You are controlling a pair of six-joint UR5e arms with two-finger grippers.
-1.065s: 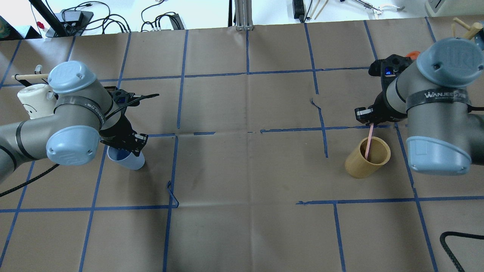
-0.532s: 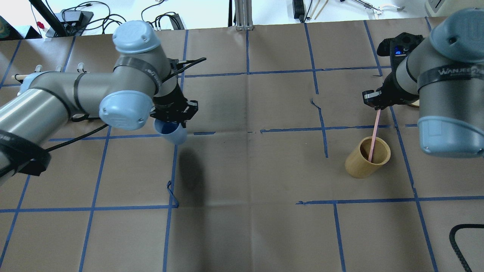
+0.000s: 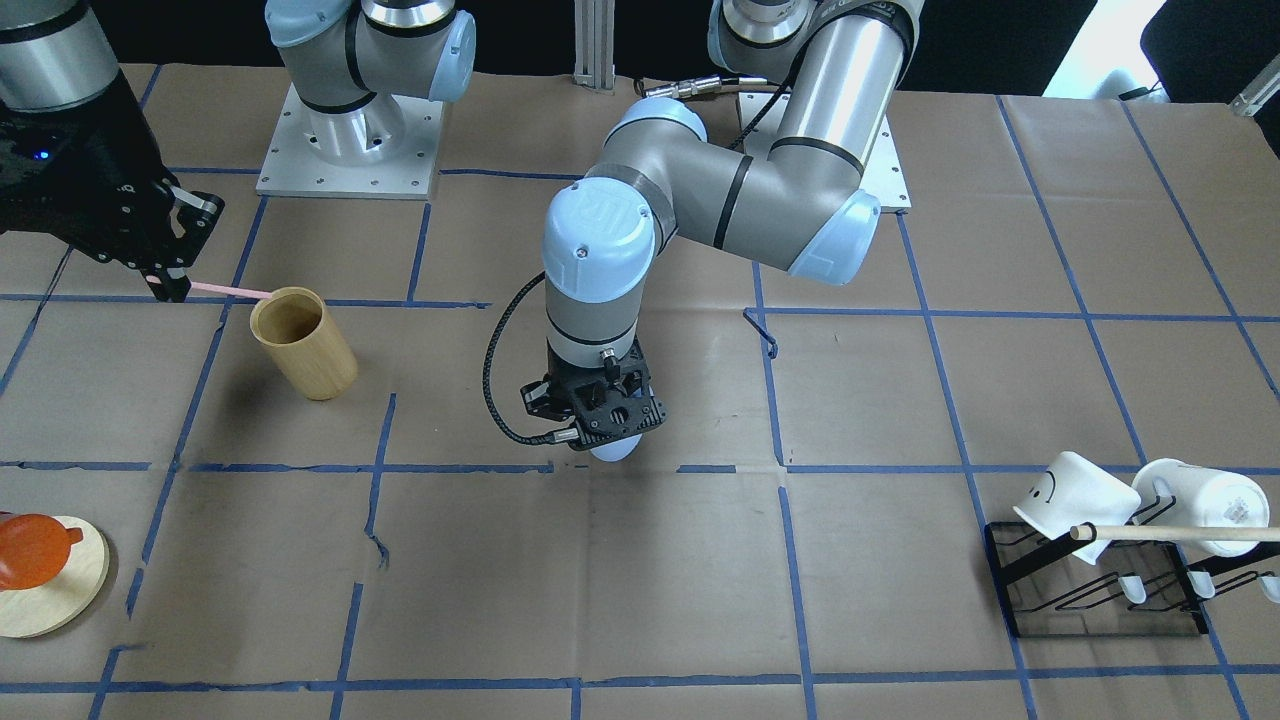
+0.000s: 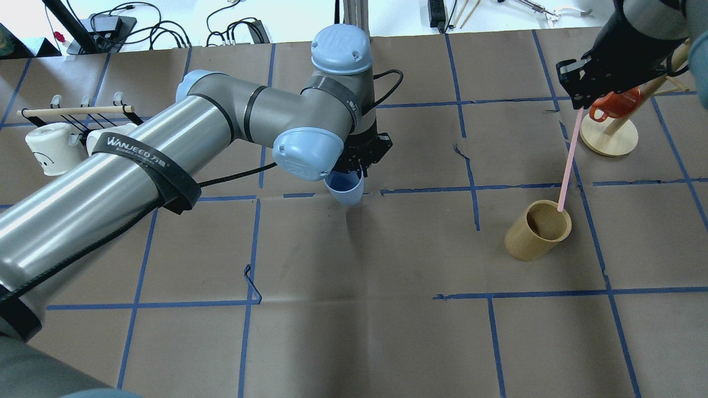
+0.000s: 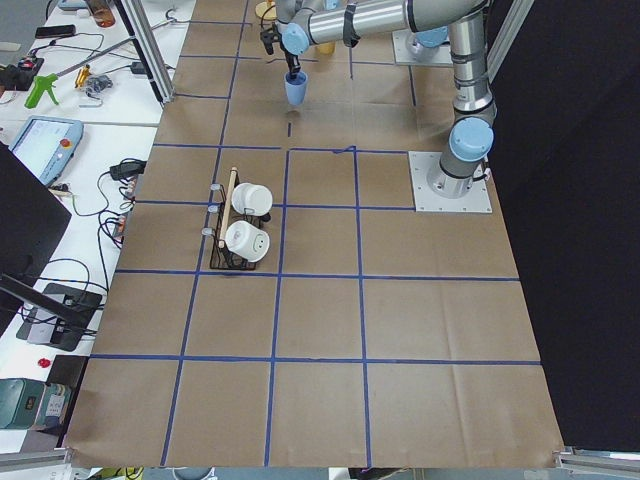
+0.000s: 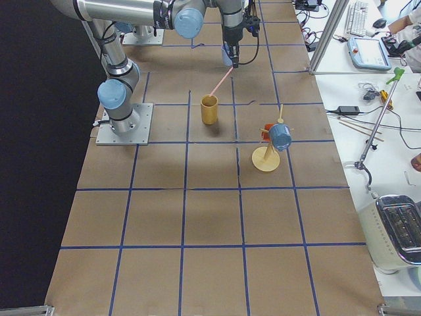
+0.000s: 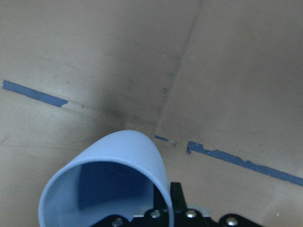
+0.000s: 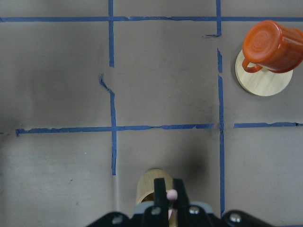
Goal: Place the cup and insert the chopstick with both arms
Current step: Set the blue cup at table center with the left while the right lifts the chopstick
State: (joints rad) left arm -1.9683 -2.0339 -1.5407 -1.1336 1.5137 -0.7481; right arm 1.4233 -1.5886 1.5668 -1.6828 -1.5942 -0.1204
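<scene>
the left gripper (image 3: 598, 428) points straight down over the middle of the table and is clenched on the rim of the blue cup (image 4: 345, 189), one finger inside the wall and one outside. the cup hangs upright with its mouth up, over a gap between two blue tape pieces on the brown paper (image 4: 359, 309). its rounded base shows just below the fingers in the front-facing view, with a shadow close beneath it; whether the base touches the paper cannot be told. on the right side of the table the right gripper (image 4: 578, 104) is raised and squeezed tight on the upper end of the pink chopstick (image 4: 567, 160). the chopstick slants down and toward the near side, and its lower tip sits at the far rim of the bamboo holder (image 4: 531, 240), which stands upright on the paper, well apart from the cup. whether the tip is inside the mouth or only level with the rim is not clear. just beside the right gripper, an orange mug (image 4: 608, 105) hangs over a round wooden stand (image 4: 608, 139). at the far left, a black rack (image 3: 1100, 605) holds two white mugs (image 3: 1075, 490) under a wooden rod (image 3: 1170, 533).
</scene>
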